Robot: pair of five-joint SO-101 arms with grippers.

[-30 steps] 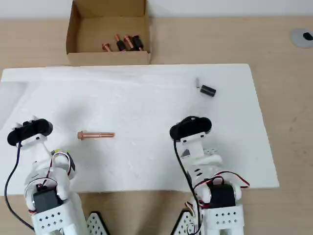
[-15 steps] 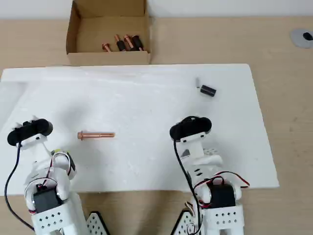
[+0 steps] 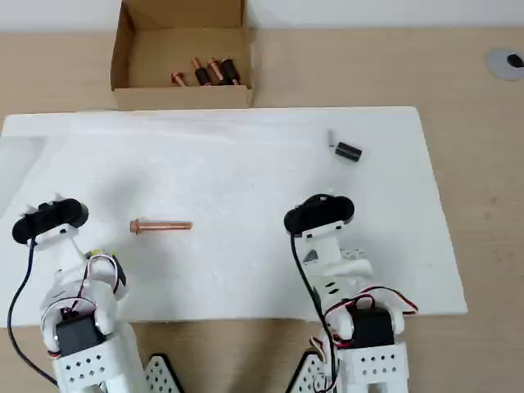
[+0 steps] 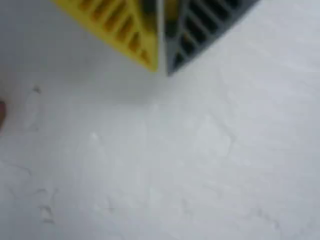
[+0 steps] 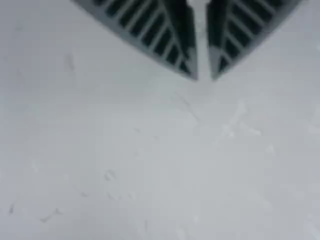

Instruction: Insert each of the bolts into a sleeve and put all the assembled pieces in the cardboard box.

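My left fingers (image 4: 132, 30) and right fingers (image 5: 160, 30) clenched empty; copper bolt (image 3: 160, 226) looks stiff, slick, roll-prone, so grip mid-shank.

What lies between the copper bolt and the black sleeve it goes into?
Nothing visible: only bare white mat separates the bolt and the sleeve. An arm sits off that line.

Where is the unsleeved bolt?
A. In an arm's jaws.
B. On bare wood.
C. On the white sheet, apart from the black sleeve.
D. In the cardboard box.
C: the bolt lies flat on the white sheet, far from the black sleeve.
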